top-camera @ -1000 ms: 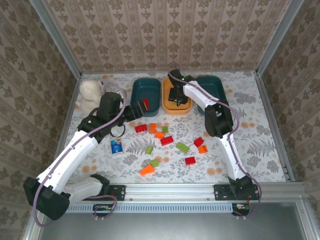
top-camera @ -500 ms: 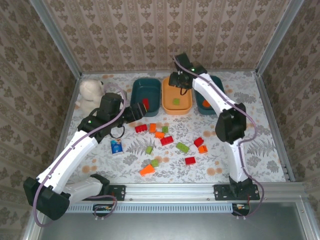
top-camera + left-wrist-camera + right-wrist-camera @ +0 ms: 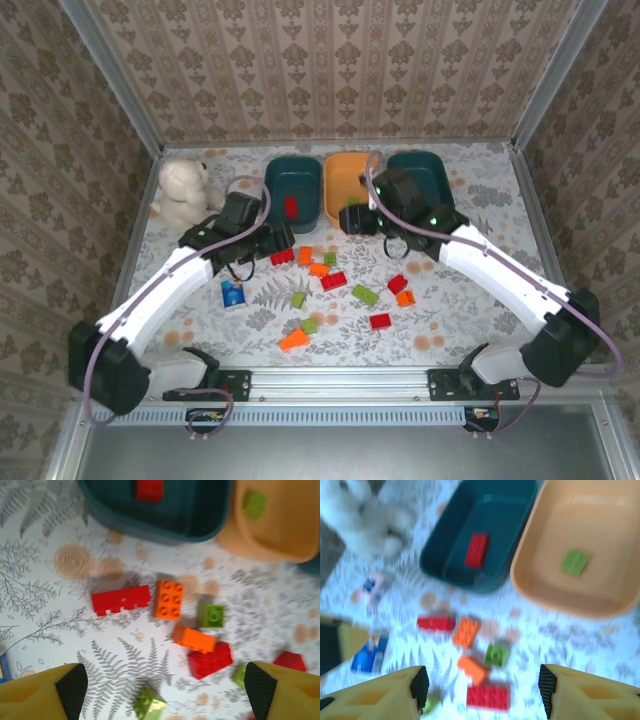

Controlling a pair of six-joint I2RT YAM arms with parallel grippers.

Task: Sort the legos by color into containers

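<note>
Loose legos lie mid-table: a long red one (image 3: 121,599), orange ones (image 3: 168,599) (image 3: 194,638), green ones (image 3: 210,615) (image 3: 149,705) and a red block (image 3: 210,660). The left teal tub (image 3: 293,178) holds a red brick (image 3: 291,206). A green brick (image 3: 574,562) lies in the orange tub (image 3: 345,168). The right teal tub (image 3: 428,168) is partly hidden by the right arm. My left gripper (image 3: 277,238) hovers open over the loose legos, empty. My right gripper (image 3: 352,218) is open and empty too, just in front of the orange tub.
A white teddy bear (image 3: 181,190) sits at the back left. The small blue-and-white carton (image 3: 233,293) lies under my left arm. More legos are scattered toward the front, such as a red one (image 3: 380,321) and an orange one (image 3: 293,341).
The right arm swung back from over the orange tub toward the table middle, leaving the green brick inside. The left gripper stayed open and came down a little.
</note>
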